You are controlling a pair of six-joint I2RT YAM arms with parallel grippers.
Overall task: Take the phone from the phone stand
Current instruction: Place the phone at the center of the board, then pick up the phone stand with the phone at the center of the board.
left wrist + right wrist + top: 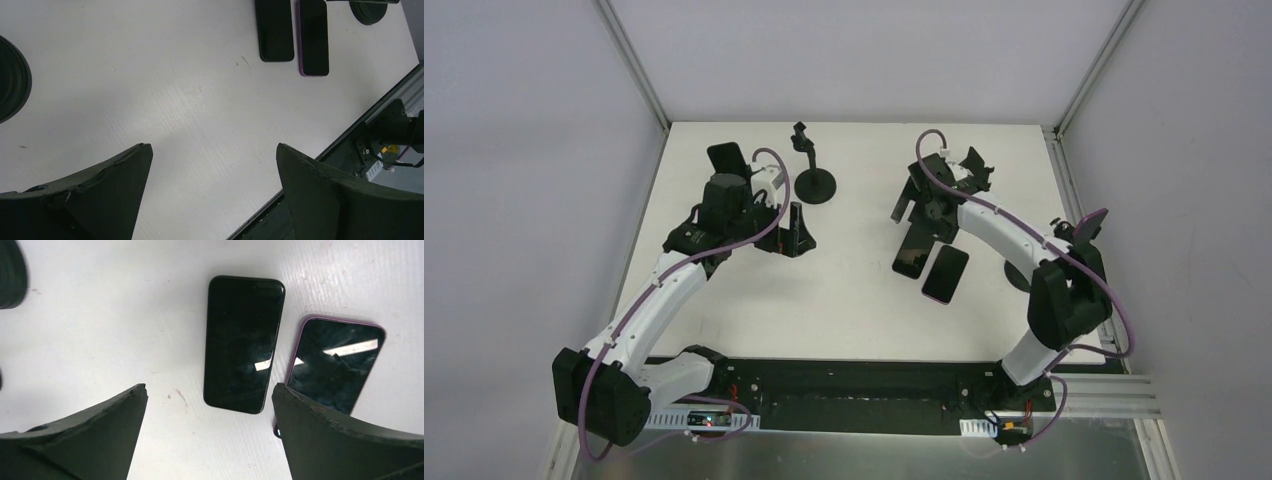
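One black phone [243, 342] beneath spread right fingers [340, 440]

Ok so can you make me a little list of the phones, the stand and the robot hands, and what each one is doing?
black phone: lying flat on the table
purple phone: lying flat close beside the black phone; cannot tell if they touch
phone stand: standing upright near the back of the table, no phone in it
left gripper: open, holding nothing, over bare table
right gripper: open, holding nothing, above the two phones
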